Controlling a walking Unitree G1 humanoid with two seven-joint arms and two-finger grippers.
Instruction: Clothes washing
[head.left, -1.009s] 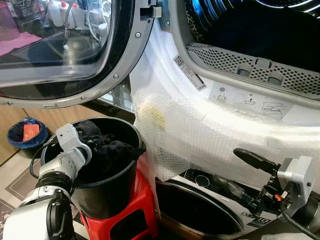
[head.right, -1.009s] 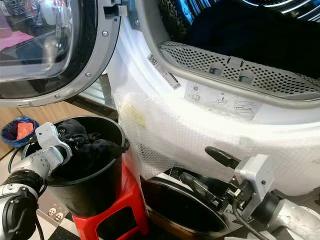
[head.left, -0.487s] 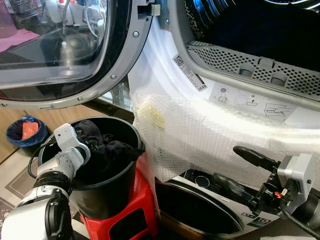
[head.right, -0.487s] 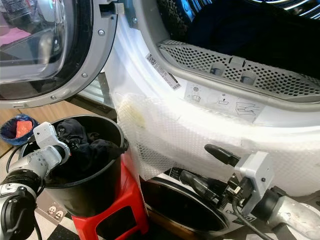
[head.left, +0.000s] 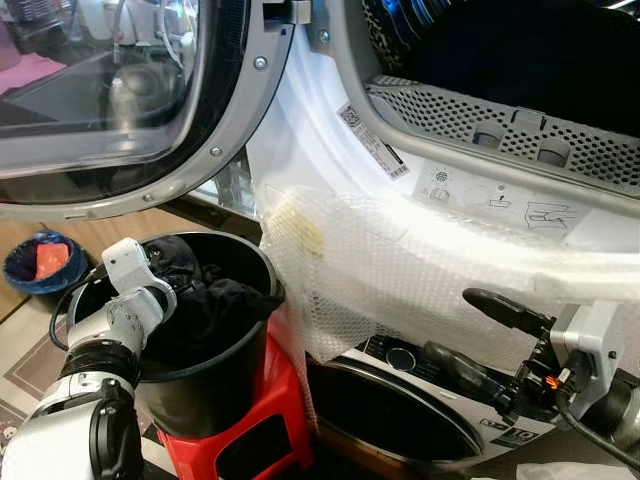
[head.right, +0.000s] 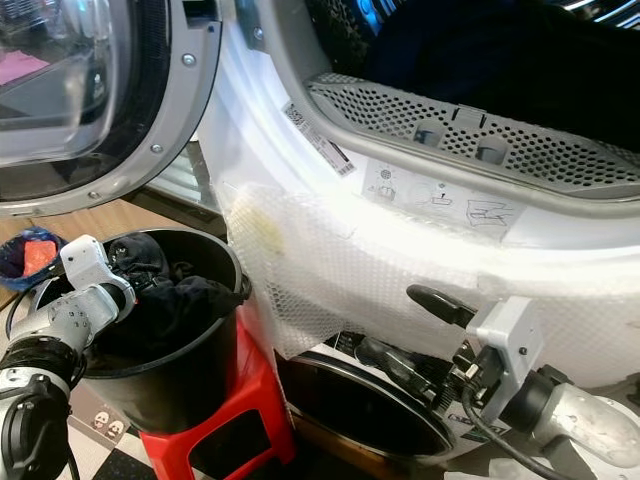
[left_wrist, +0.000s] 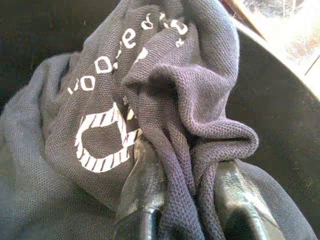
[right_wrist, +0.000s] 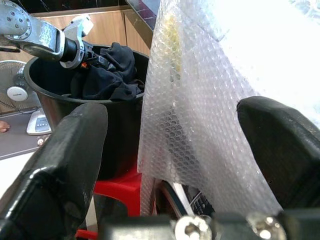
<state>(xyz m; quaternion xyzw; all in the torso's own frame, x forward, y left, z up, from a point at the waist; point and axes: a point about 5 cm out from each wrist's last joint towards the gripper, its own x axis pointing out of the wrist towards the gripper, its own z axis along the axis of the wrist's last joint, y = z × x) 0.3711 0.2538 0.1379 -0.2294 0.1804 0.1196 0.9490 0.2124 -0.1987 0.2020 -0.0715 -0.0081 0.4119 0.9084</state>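
Left wrist view: the left gripper (left_wrist: 187, 210) pinches a fold of the dark shirt (left_wrist: 150, 100) inside the black bucket (head.left: 215, 385). The open dryer drum (head.left: 520, 60) sits up and to the right. The right gripper (head.left: 478, 330) waits wide apart.

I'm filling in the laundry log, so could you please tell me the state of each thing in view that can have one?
Upper machine door: swung open.
Upper drum: dark laundry inside.
Black bucket: on the red stool, holding dark clothes.
Left hand: in the bucket, shut on a fold of the dark clothes.
Right hand: open, holding nothing, by the bubble wrap.
Lower machine door: closed.
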